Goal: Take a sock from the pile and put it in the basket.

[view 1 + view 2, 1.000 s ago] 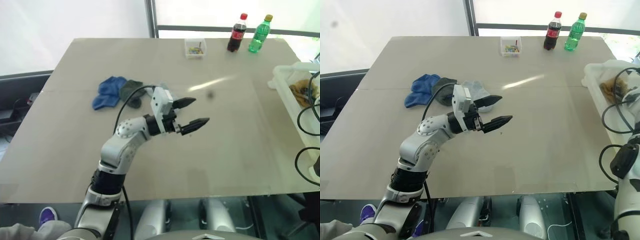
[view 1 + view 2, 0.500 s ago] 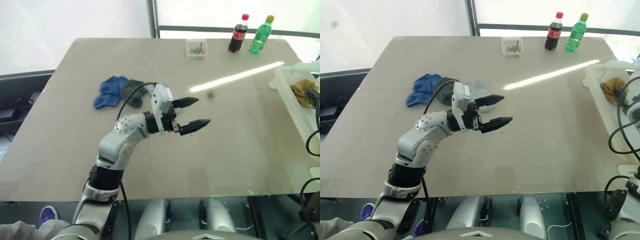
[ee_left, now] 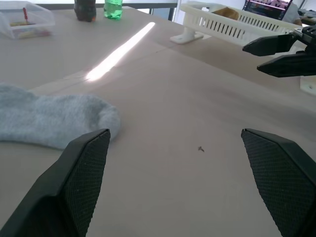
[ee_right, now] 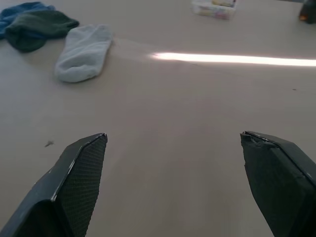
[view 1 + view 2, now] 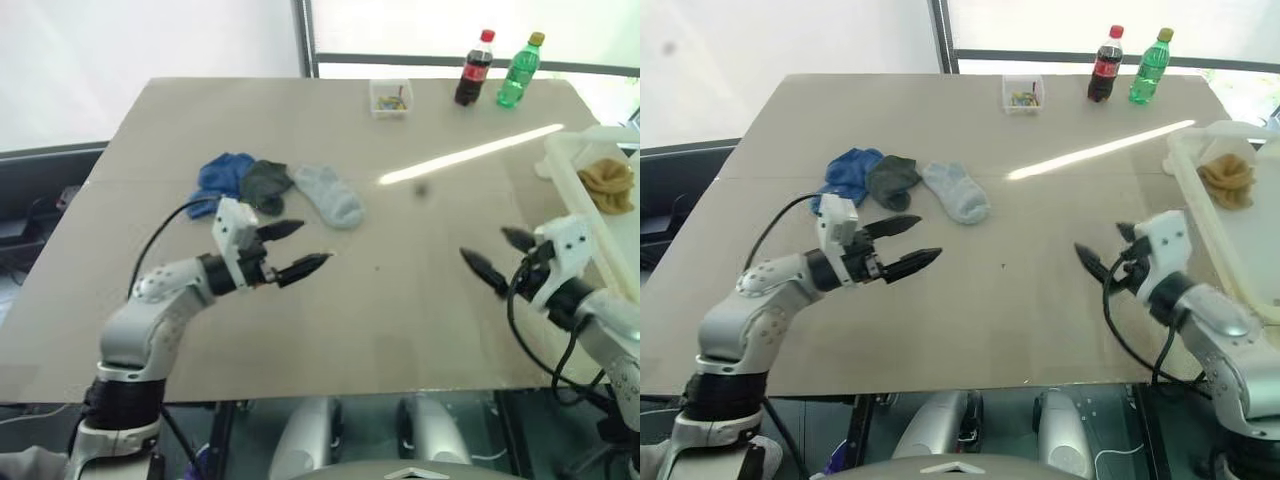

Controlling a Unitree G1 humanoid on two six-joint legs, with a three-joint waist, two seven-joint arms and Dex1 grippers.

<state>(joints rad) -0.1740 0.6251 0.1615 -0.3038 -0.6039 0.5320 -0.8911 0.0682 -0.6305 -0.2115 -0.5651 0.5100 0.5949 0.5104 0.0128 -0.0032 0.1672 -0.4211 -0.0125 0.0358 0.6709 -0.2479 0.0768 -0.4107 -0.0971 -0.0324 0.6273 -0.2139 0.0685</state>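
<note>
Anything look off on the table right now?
Nothing stands out. Three socks lie flat in a loose row, a mustard sock sits in the basket, both bottles stand upright, nothing spilled.

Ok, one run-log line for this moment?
left gripper: open, empty | right gripper: open, empty | pile: three socks | basket: mustard sock inside

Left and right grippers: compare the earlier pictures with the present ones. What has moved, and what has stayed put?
The left gripper has pulled back toward the robot's left, uncovering the pale grey sock. The right gripper has swung in from the basket side to hover over the table. Both are open and empty. The socks, the yellow sock in the basket, and the bottles stayed put.
</note>
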